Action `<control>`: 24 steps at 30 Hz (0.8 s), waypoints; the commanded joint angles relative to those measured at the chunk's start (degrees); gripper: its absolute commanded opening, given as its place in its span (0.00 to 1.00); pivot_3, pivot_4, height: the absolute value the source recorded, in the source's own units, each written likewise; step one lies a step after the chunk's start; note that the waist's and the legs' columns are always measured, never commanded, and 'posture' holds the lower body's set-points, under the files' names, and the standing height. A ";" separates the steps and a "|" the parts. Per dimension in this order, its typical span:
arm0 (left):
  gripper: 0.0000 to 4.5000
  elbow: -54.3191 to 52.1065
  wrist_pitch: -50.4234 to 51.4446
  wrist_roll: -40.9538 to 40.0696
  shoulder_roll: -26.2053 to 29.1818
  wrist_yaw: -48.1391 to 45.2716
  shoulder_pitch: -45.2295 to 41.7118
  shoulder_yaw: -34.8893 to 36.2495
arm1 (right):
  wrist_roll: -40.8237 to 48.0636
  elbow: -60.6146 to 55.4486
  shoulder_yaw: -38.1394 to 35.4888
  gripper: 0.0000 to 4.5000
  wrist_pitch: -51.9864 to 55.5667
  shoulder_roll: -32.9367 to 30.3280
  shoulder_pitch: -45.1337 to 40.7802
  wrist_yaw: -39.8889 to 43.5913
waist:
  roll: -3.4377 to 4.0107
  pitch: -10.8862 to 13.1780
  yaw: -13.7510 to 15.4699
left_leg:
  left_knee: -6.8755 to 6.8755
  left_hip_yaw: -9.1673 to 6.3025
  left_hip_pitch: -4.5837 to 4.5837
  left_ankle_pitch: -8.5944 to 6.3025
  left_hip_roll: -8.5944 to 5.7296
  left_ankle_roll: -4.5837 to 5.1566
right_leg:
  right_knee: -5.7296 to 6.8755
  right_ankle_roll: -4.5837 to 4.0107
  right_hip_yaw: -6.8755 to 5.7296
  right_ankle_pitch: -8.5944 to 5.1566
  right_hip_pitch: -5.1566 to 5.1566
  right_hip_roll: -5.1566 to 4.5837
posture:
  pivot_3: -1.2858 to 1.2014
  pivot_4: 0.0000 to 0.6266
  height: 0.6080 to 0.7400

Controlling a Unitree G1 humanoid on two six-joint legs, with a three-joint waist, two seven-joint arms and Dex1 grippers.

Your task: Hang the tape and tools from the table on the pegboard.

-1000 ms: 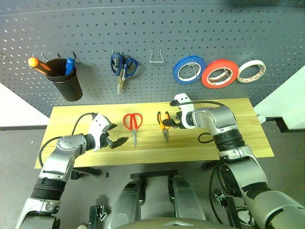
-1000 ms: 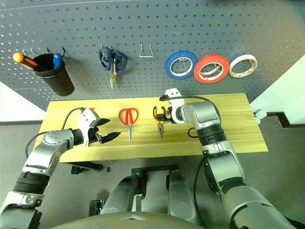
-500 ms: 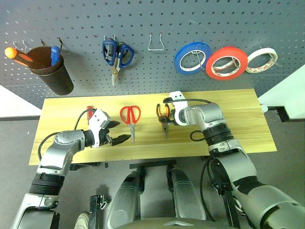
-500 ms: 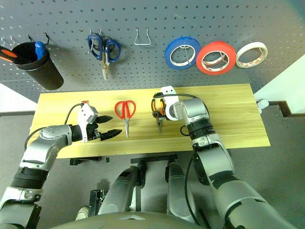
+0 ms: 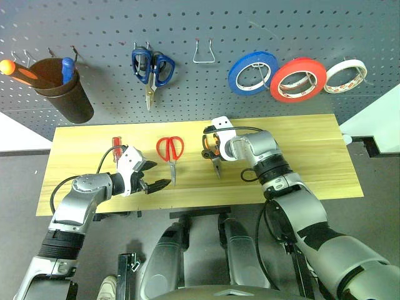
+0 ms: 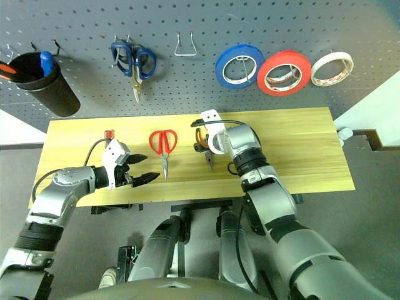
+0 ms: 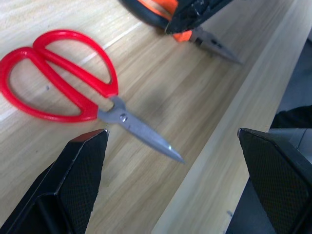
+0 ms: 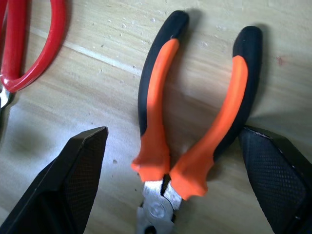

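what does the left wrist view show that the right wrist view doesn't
Left wrist view alone: the red scissors' blades, the table's front edge and the pliers' nose. Right wrist view alone: both pliers handles whole, lying between the open right gripper. Both show the wooden tabletop, red scissor handles and pliers.
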 commanded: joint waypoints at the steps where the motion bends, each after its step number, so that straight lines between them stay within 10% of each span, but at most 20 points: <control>1: 0.99 -1.95 -1.04 0.13 0.46 0.14 1.23 0.36 | -1.73 2.43 1.99 0.97 0.29 0.39 -0.85 1.25 | 0.00 0.00 0.01 | 0.00 0.00 0.00 0.00 0.00 0.00 | 0.00 0.00 0.00 0.00 0.00 0.00 | 0.53 0.70 0.93; 8: 0.99 -0.61 -2.85 0.83 -0.06 0.78 1.16 0.40 | -5.10 4.12 6.39 0.94 -0.29 -0.29 -1.62 4.99 | 0.00 0.00 0.05 | -0.02 -0.01 0.01 -0.05 0.00 -0.09 | -0.01 0.00 -0.02 -0.01 0.00 0.00 | 0.53 0.67 0.93; 16: 0.99 1.16 -5.76 1.69 -0.87 0.91 0.50 0.22 | -6.35 7.97 6.16 0.45 -2.46 1.03 -3.94 6.75 | -0.01 -0.01 -0.03 | -0.12 -0.02 0.02 -0.04 0.00 -0.22 | -0.03 0.05 -0.02 0.02 -0.03 0.04 | 0.53 0.64 0.93; 24: 0.99 4.64 -8.95 1.96 -0.80 0.84 -0.70 1.39 | -8.06 2.53 11.56 0.45 -1.00 -2.06 -3.64 16.33 | -0.03 -0.03 0.20 | -0.31 -0.05 0.03 0.10 0.00 -0.45 | -0.02 0.21 -0.05 0.13 -0.11 0.07 | 0.52 0.55 0.93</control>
